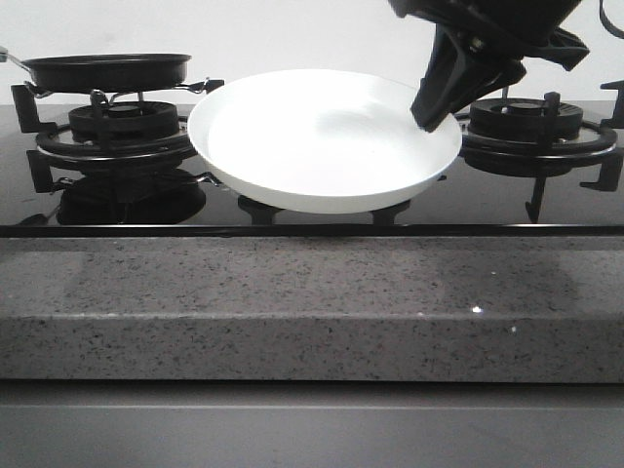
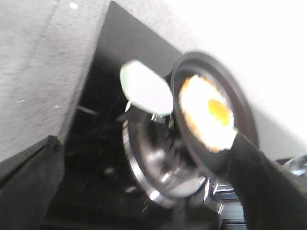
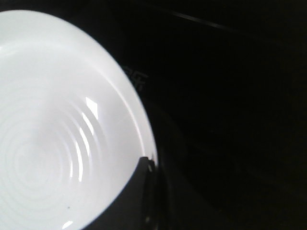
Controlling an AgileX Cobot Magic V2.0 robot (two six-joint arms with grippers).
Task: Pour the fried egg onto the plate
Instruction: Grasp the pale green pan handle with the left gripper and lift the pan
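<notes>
**Fried egg waits in the pan**

Fried egg [image 2: 207, 111] lies flat in the black pan [image 1: 107, 70], looks soft and slippery; I'd grip the pan's handle. My right gripper [image 1: 436, 110] clamps the plate [image 1: 322, 136] rim. Left gripper is open.

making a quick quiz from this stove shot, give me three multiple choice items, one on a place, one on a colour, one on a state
1. Where is the fried egg?
A. on the plate
B. in the frying pan
C. on the counter

2. What colour is the plate?
A. white
B. blue
C. black

3. What is the right gripper doing?
A. hanging clear of everything
B. gripping the pan handle
C. gripping the plate's rim

Answers: 1 B, the left wrist view shows the egg lying in the black frying pan. 2 A, the plate is glossy white in every view. 3 C, its finger sits on the rim at the plate's right edge.
</notes>
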